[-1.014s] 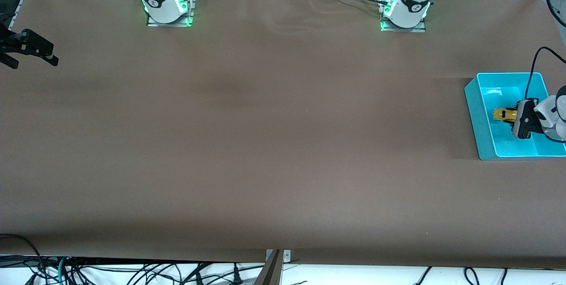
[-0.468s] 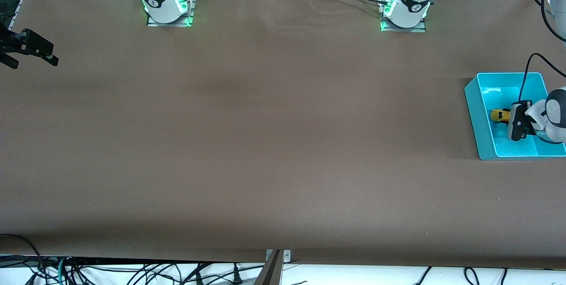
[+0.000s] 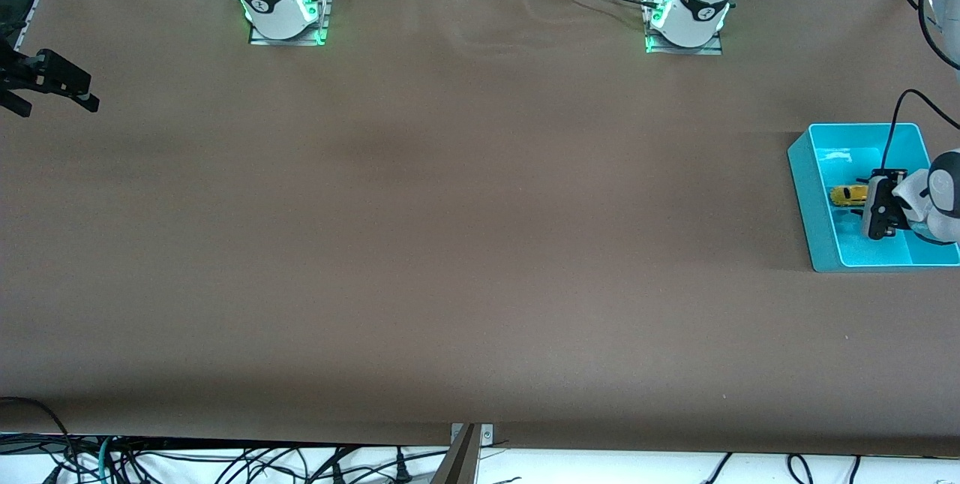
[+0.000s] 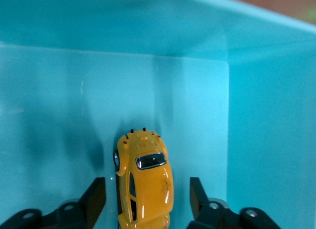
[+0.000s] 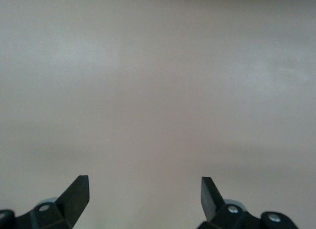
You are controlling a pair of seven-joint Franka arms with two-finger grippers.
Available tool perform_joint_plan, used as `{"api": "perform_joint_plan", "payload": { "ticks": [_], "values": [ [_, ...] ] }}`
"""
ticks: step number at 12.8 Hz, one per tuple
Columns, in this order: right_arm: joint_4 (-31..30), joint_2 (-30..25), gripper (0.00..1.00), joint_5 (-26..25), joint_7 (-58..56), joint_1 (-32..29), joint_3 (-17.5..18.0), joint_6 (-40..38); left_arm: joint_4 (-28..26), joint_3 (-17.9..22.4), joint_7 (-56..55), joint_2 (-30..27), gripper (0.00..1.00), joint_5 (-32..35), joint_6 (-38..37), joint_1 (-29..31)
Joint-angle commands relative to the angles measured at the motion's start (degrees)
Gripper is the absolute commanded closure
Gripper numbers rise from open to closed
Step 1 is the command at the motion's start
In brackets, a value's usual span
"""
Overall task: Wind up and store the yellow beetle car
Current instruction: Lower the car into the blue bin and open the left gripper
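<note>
Inside the turquoise bin (image 3: 814, 206), the yellow beetle car (image 4: 144, 182) seemingly rests untouched between the left gripper (image 4: 145, 202)'s parted fingers; right gripper (image 5: 143, 197) waits, spread.

one yellow beetle car (image 4: 144, 182), one turquoise bin (image 3: 808, 191)

Car let go inside the bin

The left gripper (image 4: 144, 199), which had been clamped on the yellow beetle car (image 4: 144, 185) over the turquoise bin (image 3: 810, 191), came lower into the bin and spread its fingers (image 4: 94, 202). The car now lay on the bin floor between them, free of both pads.
</note>
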Motion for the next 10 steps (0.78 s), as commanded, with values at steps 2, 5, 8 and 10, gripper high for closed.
{"api": "perform_joint_plan", "payload": {
  "ticks": [2, 5, 8, 10],
  "values": [
    [1.35, 0.14, 0.0, -0.19, -0.12, 0.31, -0.33, -1.11, 4.62, -1.54, -1.0, -4.74, 0.0, -2.79, -11.87, 0.2],
    [1.53, 0.23, 0.0, -0.1, -0.12, 0.31, -0.33, -1.19, 6.91, -6.27, -12.13, -10.17, 0.0, -3.93, -19.8, -0.07],
    [1.53, 0.14, 0.0, -0.01, -0.12, 0.31, -0.24, -1.46, 5.68, -8.84, -30.04, -20.45, 0.0, -6.73, -24.28, -4.61],
    [1.62, -0.12, 0.0, 0.16, -0.03, 0.31, -0.41, -1.72, 5.25, -8.84, -43.92, -25.55, 0.0, -10.69, -24.82, -9.27]
  ]
}}
